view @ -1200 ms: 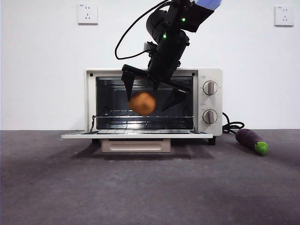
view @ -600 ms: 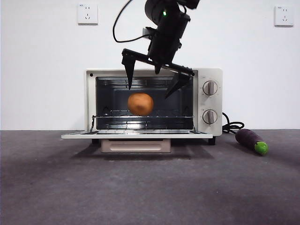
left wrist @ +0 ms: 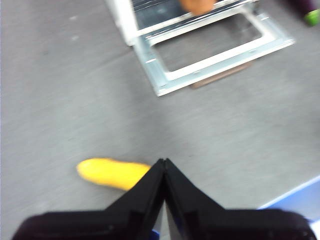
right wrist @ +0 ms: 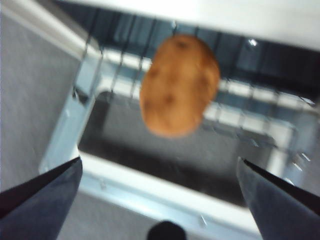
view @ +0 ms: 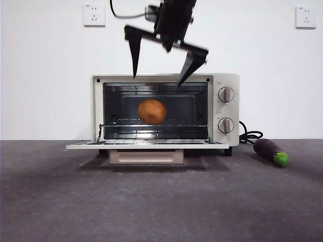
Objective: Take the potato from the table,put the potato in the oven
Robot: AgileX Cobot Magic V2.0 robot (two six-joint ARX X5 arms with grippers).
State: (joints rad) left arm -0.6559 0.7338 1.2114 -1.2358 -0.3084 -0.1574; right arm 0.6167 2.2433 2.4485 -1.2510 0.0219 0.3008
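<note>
— Where is the potato (view: 152,111) sitting right now?

— It is lying on the wire rack (view: 176,124) inside the oven (view: 227,108), below the right gripper (view: 159,74) and apart from it. Nothing is touching it.

— And that gripper, is it clutching anything?

— No, its two black jaws are standing spread wide with nothing between them. It is hanging above the oven's top edge, tips pointing down, one tip to each side of the potato's spot beneath. From its own wrist camera the potato (right wrist: 180,85) is showing between the parted jaws, with the lowered oven door (right wrist: 150,192) lying nearer.

— What about the other arm?

— The left gripper (left wrist: 163,162) is waiting over the table (left wrist: 60,100), well away from the oven, jaws pressed together and empty. A yellow object (left wrist: 110,172) is lying on the table, well below its tips; I cannot tell what it is.

— Anything else lying about?

— A purple eggplant (view: 270,151) is resting on the table beside the oven, far from the right gripper, next to a black cord (view: 250,136)
</note>
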